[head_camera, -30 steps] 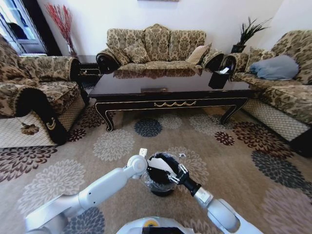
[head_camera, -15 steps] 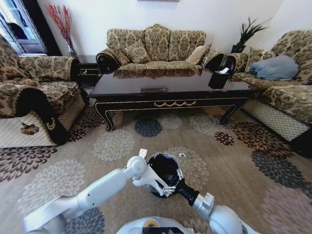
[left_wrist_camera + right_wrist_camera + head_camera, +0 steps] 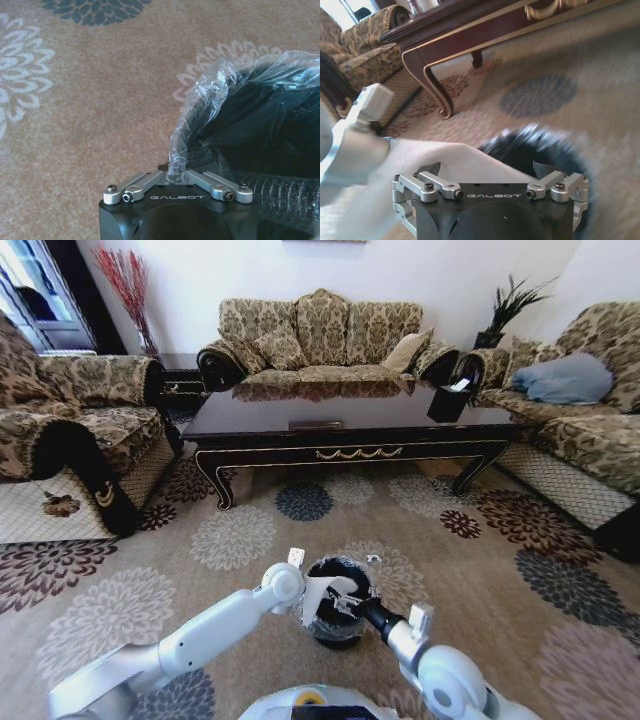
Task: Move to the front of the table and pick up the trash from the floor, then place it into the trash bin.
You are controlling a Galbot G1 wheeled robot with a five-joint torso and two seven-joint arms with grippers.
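"GALBOT" marks the left tool (image 3: 176, 172) pinching the trash bin (image 3: 260, 135) liner.

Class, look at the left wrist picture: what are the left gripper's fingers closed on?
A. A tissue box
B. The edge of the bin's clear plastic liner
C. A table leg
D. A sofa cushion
B: the left gripper pinches the crinkled clear plastic liner at the trash bin rim.

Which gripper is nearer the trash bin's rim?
Left. The left gripper pinches the liner at the trash bin rim; the right gripper hovers over the opening with its jaws open.
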